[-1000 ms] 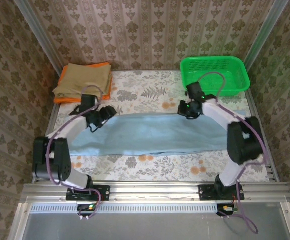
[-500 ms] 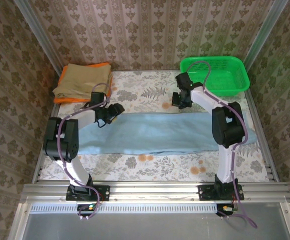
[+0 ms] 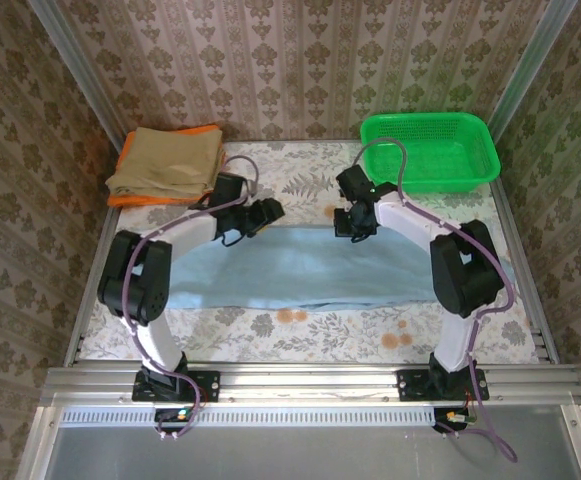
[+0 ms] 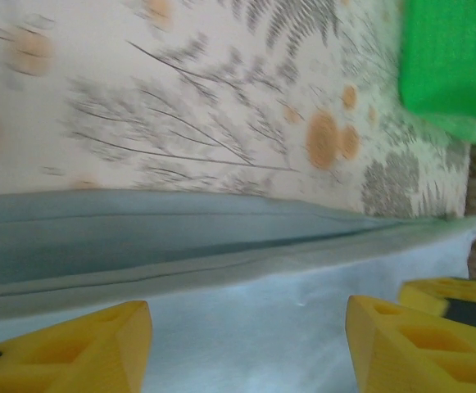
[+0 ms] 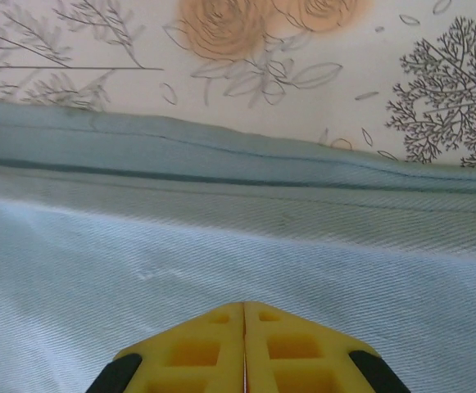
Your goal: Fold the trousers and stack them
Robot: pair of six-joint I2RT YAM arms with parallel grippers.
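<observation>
Left wrist: spread left gripper [image 4: 247,318] over long light sky-blue thin-fabric trousers [image 4: 139,237]; right wrist: pressed-together right gripper [image 5: 244,307]. Floral tabletop [image 3: 290,185] beneath trousers, patterned wallpaper [image 3: 300,60] beyond

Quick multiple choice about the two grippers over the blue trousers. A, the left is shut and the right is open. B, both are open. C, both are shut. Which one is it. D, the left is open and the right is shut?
D: the left gripper has its yellow fingers wide apart above the light blue trousers, while the right gripper has its fingers pressed together with no gap.
</observation>
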